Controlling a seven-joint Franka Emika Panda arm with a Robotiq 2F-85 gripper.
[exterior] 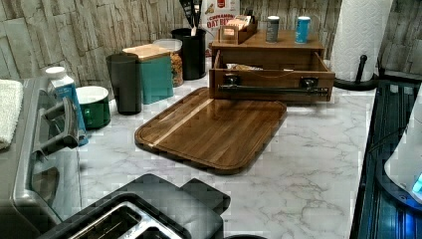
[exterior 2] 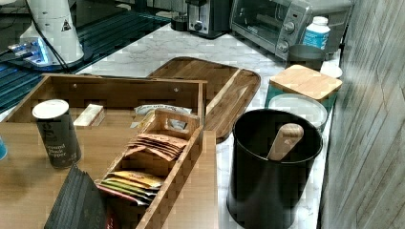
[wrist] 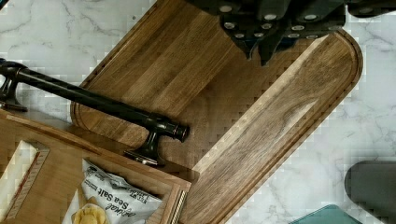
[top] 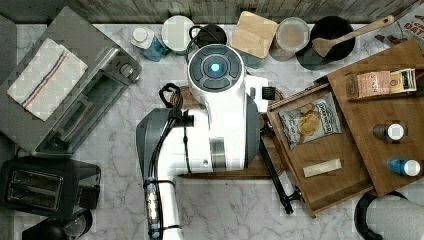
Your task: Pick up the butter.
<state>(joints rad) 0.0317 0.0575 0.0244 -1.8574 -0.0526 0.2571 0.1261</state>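
On my feed the open wooden drawer (top: 350, 187) sticks out over the marble surface (top: 230, 210), its black handle (wrist: 93, 100) lying across the end of the cutting board (wrist: 280, 126). Inside the drawer I see two things: the chip bag (top: 310, 120) toward the back, and the butter (top: 322, 167), a pale slim stick lying flat on the drawer floor near the front wall, apart from the bag. In the right view the butter (exterior 2: 89, 115) rests against the drawer's far wall, and in the wrist view it (wrist: 21, 179) sits just behind the drawer front, beside the bag (wrist: 116, 198).

On the cabinet top (top: 395, 155) stands a small wooden caddy (exterior 2: 165, 167) filled with tea packets (exterior 2: 155, 143), next to a pepper shaker (exterior 2: 56, 133) and a blue shaker with a white cap. A black crock (exterior 2: 274, 167) holds a wooden spoon (exterior 2: 285, 139).

The claw (wrist: 262, 53) hangs above the cutting board, nothing between its fingers (wrist: 271, 49); the tips look close together, with a narrow gap. The butter lies well apart from it, beyond the drawer handle, inside the drawer. In the top view the arm (top: 220, 110) covers the board, with the drawer at the top view's right.
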